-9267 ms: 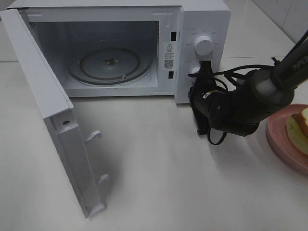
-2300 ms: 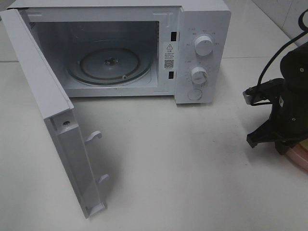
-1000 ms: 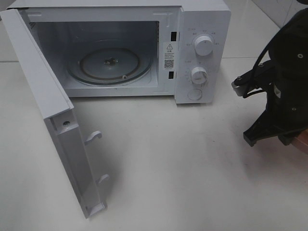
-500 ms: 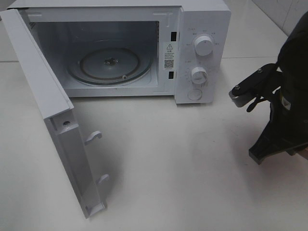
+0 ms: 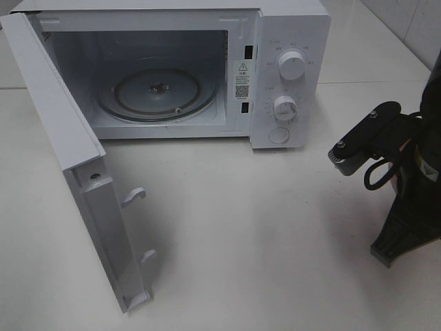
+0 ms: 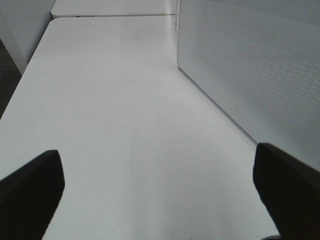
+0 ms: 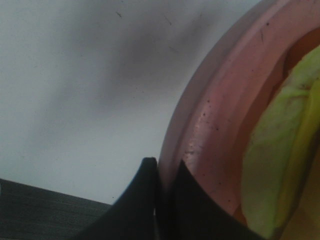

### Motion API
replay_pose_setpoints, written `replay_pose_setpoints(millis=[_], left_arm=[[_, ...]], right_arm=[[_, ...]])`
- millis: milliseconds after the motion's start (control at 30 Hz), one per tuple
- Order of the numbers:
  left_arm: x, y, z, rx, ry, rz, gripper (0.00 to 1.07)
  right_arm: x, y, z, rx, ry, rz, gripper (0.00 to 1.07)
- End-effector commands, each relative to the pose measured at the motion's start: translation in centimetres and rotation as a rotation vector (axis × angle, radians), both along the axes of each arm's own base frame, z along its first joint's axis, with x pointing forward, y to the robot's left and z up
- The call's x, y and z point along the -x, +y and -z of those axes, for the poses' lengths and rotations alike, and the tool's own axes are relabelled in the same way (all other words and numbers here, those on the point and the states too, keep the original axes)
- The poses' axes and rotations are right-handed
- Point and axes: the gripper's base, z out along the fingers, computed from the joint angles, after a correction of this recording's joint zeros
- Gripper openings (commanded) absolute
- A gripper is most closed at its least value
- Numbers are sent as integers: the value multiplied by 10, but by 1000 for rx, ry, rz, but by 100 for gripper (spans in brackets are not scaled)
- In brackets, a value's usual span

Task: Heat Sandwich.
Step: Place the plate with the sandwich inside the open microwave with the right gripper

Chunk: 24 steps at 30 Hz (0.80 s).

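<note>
**Take the rim, not the bread**

Right claw (image 7: 164, 162) is closed, tips at the pink plate's (image 7: 210, 130) rim, though I can't confirm a pinch. The sandwich (image 7: 272, 160) sits on that plate and looks light and squashy, with layers likely to slide. Left claw (image 6: 156, 167) gapes empty. Only the right wrist view shows the plate; the high view shows the microwave (image 5: 289, 41) open.

White tabletop (image 5: 275, 241), pale tiled surface (image 5: 408, 19) beyond.

Open microwave (image 5: 292, 31) on white table (image 5: 262, 241)
</note>
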Motion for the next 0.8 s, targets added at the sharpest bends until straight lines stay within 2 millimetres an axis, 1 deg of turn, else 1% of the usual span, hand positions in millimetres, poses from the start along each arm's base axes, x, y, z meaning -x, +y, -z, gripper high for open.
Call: replay_pose_setpoints(millis=[33, 400, 733, 800], left_arm=[[4, 0, 0, 5, -30, -4, 98], [4, 0, 0, 5, -30, -4, 98], [4, 0, 0, 5, -30, -4, 98], [4, 0, 0, 5, -30, -4, 98]], right_arm=[[7, 1, -5, 34, -2, -33, 0], [30, 22, -11, 22, -5, -133, 0], [48, 34, -14, 46, -2, -204, 1], [53, 40, -14, 43, -7, -233, 1]])
